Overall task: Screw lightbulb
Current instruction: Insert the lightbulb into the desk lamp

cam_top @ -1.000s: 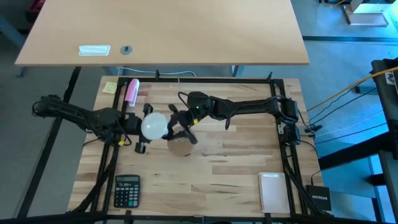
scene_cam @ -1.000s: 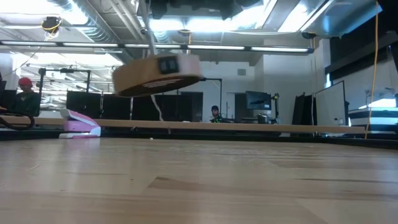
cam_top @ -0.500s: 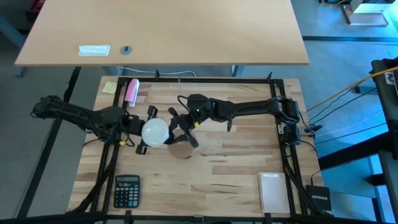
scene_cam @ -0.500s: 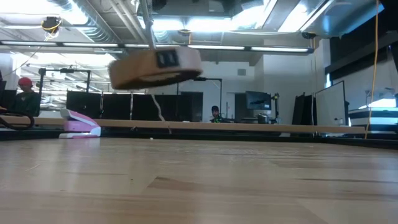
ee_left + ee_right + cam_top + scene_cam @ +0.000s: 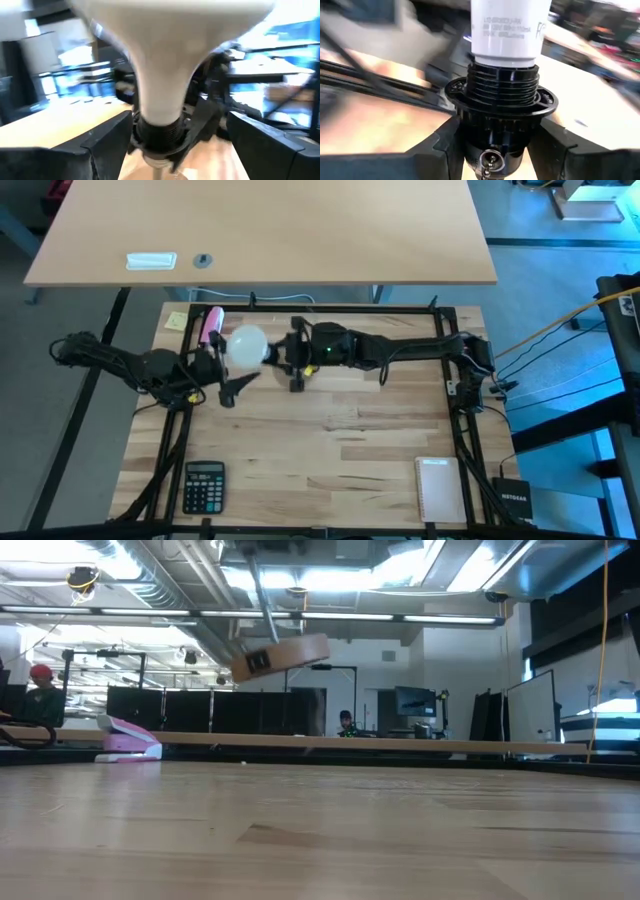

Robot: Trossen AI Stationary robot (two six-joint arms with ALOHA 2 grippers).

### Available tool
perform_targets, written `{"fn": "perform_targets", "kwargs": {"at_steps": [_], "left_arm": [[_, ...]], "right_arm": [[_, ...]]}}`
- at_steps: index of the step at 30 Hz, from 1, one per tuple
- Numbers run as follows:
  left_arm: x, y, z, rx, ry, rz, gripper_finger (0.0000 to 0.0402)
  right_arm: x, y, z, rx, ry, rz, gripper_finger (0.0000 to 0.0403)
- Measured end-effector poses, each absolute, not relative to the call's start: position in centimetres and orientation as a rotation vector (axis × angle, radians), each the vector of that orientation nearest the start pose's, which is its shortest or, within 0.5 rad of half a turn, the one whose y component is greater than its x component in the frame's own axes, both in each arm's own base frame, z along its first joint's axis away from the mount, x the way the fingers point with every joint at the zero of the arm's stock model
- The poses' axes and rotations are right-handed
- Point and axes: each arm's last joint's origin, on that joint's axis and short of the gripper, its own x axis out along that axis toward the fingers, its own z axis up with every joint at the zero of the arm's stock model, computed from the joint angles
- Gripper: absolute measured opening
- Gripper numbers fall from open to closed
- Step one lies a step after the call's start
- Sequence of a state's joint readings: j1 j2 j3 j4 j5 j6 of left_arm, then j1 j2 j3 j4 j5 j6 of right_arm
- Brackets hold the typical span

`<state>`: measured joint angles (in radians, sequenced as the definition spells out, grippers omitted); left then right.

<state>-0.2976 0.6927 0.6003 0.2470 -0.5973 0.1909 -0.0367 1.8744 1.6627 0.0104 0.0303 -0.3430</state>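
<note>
My right gripper [image 5: 497, 150] is clamped on the black socket [image 5: 499, 107], with the lightbulb [image 5: 509, 30] seated in its threads; only this wrist view shows the printed neck. My left wrist view shows my left fingers [image 5: 107, 142] spread wide on either side of the bulb's neck, not touching it. From above, the white globe sits raised between both grippers, near the table's far left, with my left gripper [image 5: 222, 370] just beside it. The low view shows the wooden disc [image 5: 280, 655] tilted in the air above the butcher-block table [image 5: 350, 440]. A calculator [image 5: 204, 485] and notepad [image 5: 437, 488] lie at the near edge, a pink stapler [image 5: 211, 326] at the far one. People sit in the room beyond.
</note>
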Motion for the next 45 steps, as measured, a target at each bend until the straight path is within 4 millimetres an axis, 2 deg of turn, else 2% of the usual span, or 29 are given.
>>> {"fn": "perform_targets", "kwargs": {"at_steps": [5,14,20,23,27,30,39,45], "left_arm": [[15.9,-2.9,32.7,0.106,-0.144,0.435,0.0314],[17.5,-1.9,32.9,0.087,-0.203,0.562,0.0315],[17.9,-1.7,33.0,0.078,-0.231,0.584,0.0311],[17.9,-1.7,33.0,0.076,-0.235,0.584,0.0283],[17.9,-1.8,33.0,0.103,-0.226,0.569,0.0207],[18.1,-1.9,32.9,0.160,-0.218,0.506,0.0153],[18.3,-2.3,32.4,0.200,-0.171,0.398,0.0152],[18.1,-2.9,32.3,0.166,-0.186,0.149,0.0149]], "right_arm": [[44.9,-2.5,33.8,-0.388,0.236,-0.214,0.0170],[45.7,-2.3,33.2,-0.380,0.191,-0.226,0.0170],[46.0,-2.4,32.6,-0.378,0.209,-0.233,0.0170],[46.0,-2.4,32.6,-0.378,0.210,-0.233,0.0170],[46.0,-2.4,32.6,-0.376,0.206,-0.226,0.0170],[46.0,-2.3,32.6,-0.374,0.200,-0.199,0.0170],[46.1,-0.6,32.5,-0.354,0.178,-0.021,0.0170],[46.0,0.8,32.5,-0.306,0.134,0.267,0.0170]]}}
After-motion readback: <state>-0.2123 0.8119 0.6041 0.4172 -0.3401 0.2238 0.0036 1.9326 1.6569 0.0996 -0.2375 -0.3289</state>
